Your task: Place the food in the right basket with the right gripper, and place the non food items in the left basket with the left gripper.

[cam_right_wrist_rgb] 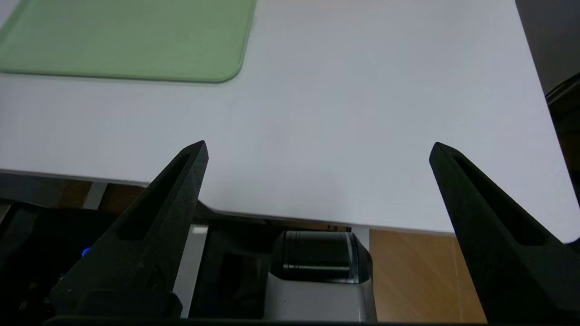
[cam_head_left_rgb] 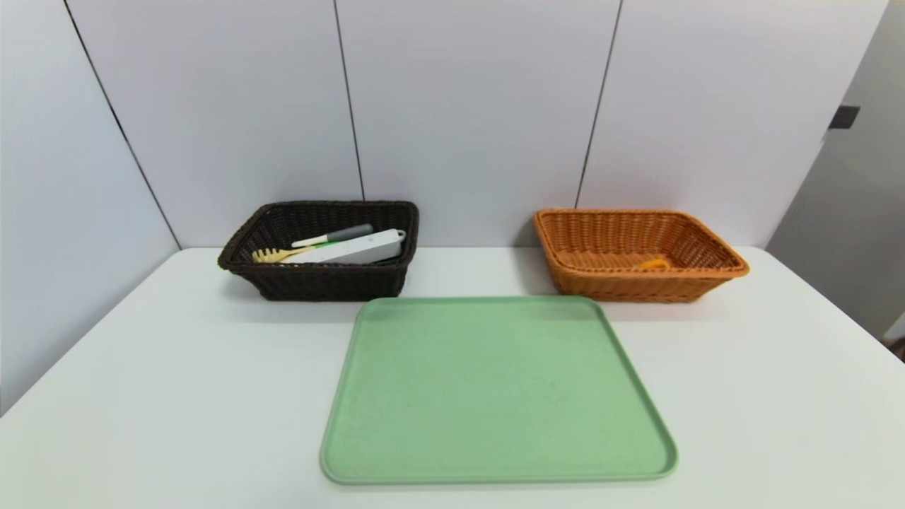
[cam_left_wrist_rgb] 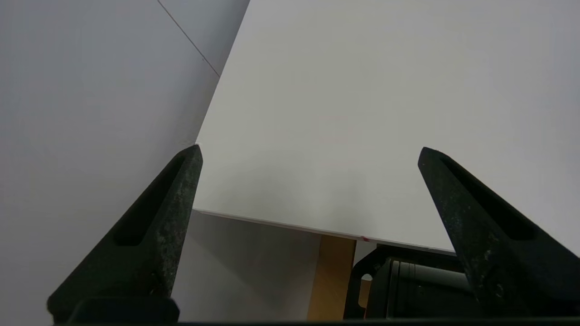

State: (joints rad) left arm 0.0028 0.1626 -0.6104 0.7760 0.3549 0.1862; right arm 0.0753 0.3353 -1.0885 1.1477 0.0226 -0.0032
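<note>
The dark brown left basket (cam_head_left_rgb: 322,279) stands at the back left and holds non food items: a white flat tool (cam_head_left_rgb: 353,249), a yellow pasta fork (cam_head_left_rgb: 277,254) and a grey-handled utensil (cam_head_left_rgb: 334,235). The orange right basket (cam_head_left_rgb: 636,286) stands at the back right with a small orange piece of food (cam_head_left_rgb: 653,264) inside. Neither arm shows in the head view. My left gripper (cam_left_wrist_rgb: 310,151) hangs open over the table's near left edge with nothing between its fingers. My right gripper (cam_right_wrist_rgb: 319,147) hangs open over the near right edge, also empty.
A green tray (cam_head_left_rgb: 495,466) lies bare in the middle of the white table (cam_head_left_rgb: 778,396); its corner (cam_right_wrist_rgb: 217,68) shows in the right wrist view. Grey wall panels stand behind the baskets and along the left side (cam_left_wrist_rgb: 90,113).
</note>
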